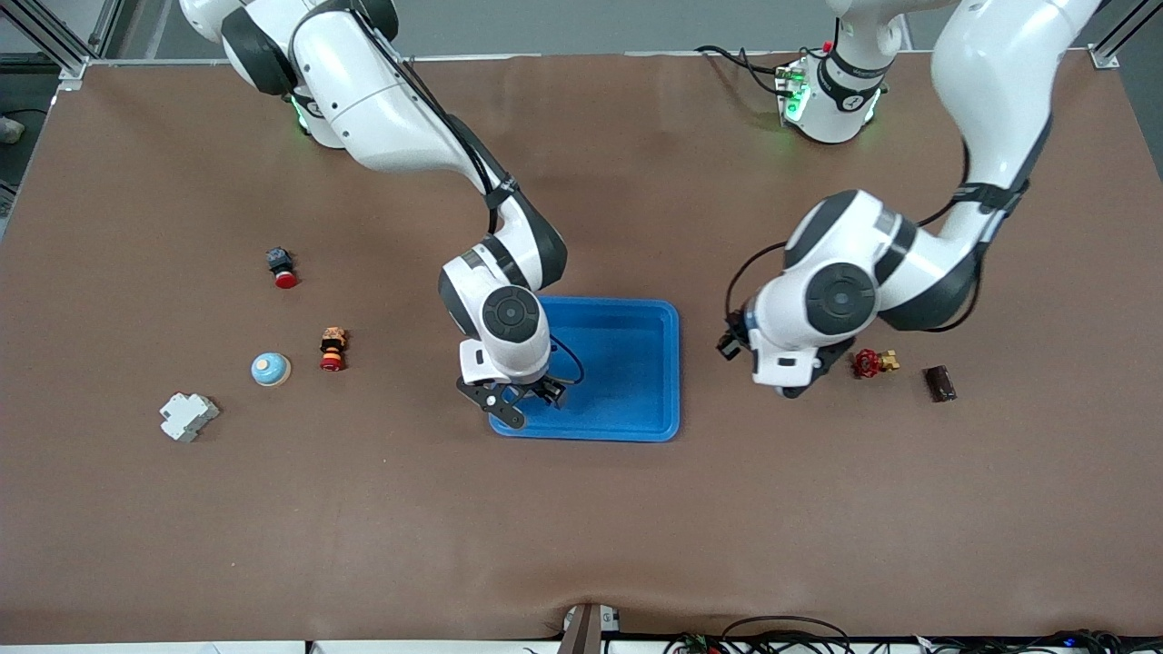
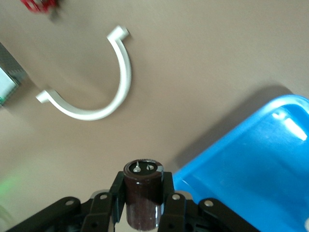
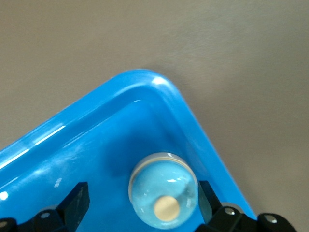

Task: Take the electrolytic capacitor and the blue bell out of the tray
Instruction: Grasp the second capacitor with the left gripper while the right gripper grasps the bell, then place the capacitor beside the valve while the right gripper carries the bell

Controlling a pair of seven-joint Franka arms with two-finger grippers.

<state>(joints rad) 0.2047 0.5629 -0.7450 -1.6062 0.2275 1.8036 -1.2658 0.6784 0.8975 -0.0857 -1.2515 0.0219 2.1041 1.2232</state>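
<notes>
Blue tray [image 1: 636, 381] at mid-table, on a brown cloth [image 1: 581, 527]. The right gripper [image 1: 525, 400] hangs over the tray's corner nearest the front camera, toward the right arm's end; its fingers [image 3: 77, 198] stand spread wide, gripping nothing. Between them, in the right wrist view, a pale blue bell [image 3: 163, 189] with a cream button rests on the tray floor just inside that corner, apart from both fingers.

The left gripper [image 1: 798, 386] hangs over bare cloth beside the tray, toward the left arm's end. Its fingers are closed on a dark brown capacitor [image 2: 143, 199], held upright with two metal pins on its top face. A white curved clip [image 2: 104, 82] lies on the cloth below it in the left wrist view.

Near the left gripper lie a red valve [image 1: 870, 362] and a dark block [image 1: 940, 382]. Toward the right arm's end lie a second bell [image 1: 271, 369], a white breaker [image 1: 188, 416], a red button [image 1: 283, 267] and a red-capped switch [image 1: 332, 350].
</notes>
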